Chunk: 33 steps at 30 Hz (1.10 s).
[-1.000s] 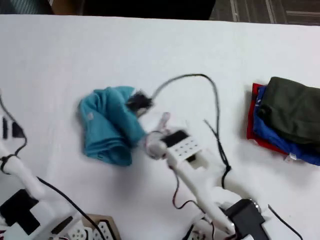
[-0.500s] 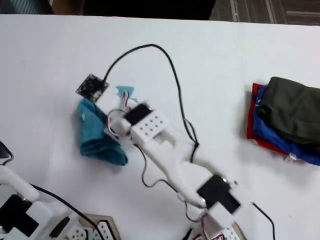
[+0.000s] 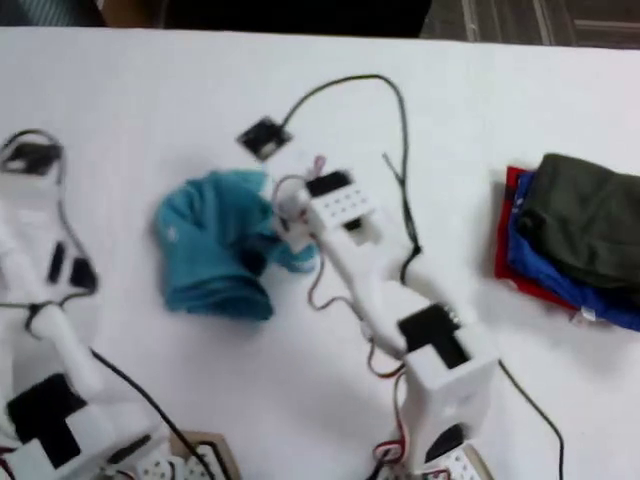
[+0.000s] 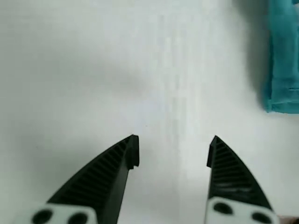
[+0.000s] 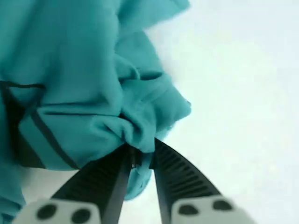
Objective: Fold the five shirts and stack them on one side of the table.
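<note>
Right pincer (image 5: 144, 153) has tugged teal shirt (image 3: 210, 250) rightward

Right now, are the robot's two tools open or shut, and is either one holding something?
Left tool: open, holding nothing.
Right tool: closed on a bunch of the teal shirt.

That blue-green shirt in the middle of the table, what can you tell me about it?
The teal shirt is soft, thin-looking cloth, crumpled into a loose heap, not neatly folded, with thin dark lines across it. It lies on the white table, apart from the folded stack. The right gripper has its jaws shut on a bunched fold.
</note>
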Each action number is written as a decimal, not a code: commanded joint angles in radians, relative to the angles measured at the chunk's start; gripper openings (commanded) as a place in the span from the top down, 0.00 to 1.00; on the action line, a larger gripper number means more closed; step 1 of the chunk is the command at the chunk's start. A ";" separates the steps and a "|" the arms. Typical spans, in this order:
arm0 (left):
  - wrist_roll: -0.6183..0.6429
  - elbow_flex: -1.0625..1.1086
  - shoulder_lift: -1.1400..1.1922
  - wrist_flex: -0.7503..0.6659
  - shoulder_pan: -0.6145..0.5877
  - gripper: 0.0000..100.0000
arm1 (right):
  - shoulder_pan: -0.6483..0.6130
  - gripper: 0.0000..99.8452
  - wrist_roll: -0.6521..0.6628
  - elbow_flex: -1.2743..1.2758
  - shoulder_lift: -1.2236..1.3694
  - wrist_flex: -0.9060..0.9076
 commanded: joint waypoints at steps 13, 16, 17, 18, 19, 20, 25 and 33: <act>0.216 0.001 -0.043 -0.094 0.592 0.74 | 0.249 0.98 0.005 -0.127 -0.147 0.025; 0.265 0.027 -0.025 -0.143 0.715 0.74 | 0.240 0.98 0.005 -0.124 -0.145 0.024; 0.275 0.041 -0.009 -0.166 0.744 0.74 | 0.240 0.98 0.005 -0.124 -0.145 0.024; 0.281 0.053 0.009 -0.195 0.764 0.74 | 0.240 0.98 0.005 -0.124 -0.145 0.022; 0.290 0.062 0.032 -0.226 0.773 0.74 | 0.240 0.98 0.005 -0.124 -0.145 0.022; 0.299 0.064 0.055 -0.255 0.772 0.74 | 0.240 0.98 0.005 -0.127 -0.145 0.022; 0.324 0.061 0.180 -0.316 0.694 0.74 | 0.240 0.98 0.005 -0.130 -0.145 0.018; 0.318 0.073 0.222 -0.302 0.572 0.74 | 0.263 0.98 0.006 -0.152 -0.145 0.018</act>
